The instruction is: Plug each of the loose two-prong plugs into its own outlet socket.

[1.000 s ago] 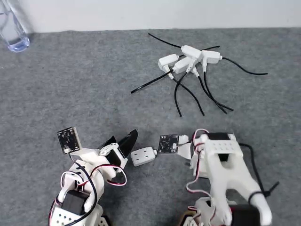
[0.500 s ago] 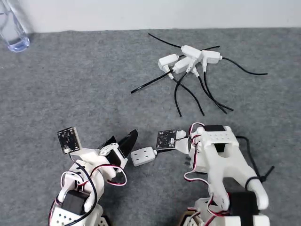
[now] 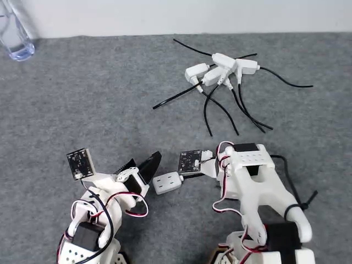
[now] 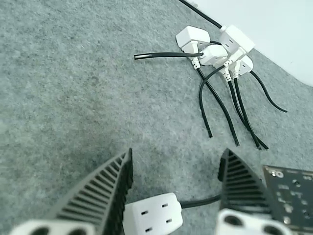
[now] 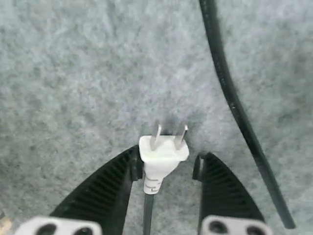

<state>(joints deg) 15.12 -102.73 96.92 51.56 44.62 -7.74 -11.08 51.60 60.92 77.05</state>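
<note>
My left gripper is released, fingers spread wide. A white outlet socket lies on the grey carpet between them, close in by the base. It sits against one finger and apart from the other, slot face up. A black cord runs from it toward the other finger.

My right gripper is closing around a white two-prong plug. The plug body sits between the fingertips, tight on one side with a thin gap on the other. Both prongs stick out past the tips, and its cord runs back between the fingers. Just off one finger a loose black cord lies on the carpet, running out ahead.

From above, the socket lies between my two arms, just beside the left fingers, with the right wrist's circuit board next to it.

Well ahead of both grippers is a heap of white plugs, touching and overlapping, their black cords fanning back toward me.

Farthest out, off beyond my left fingers at the carpet's corner, stands a clear container, cut off by the edge. I cannot tell what is in it.
</note>
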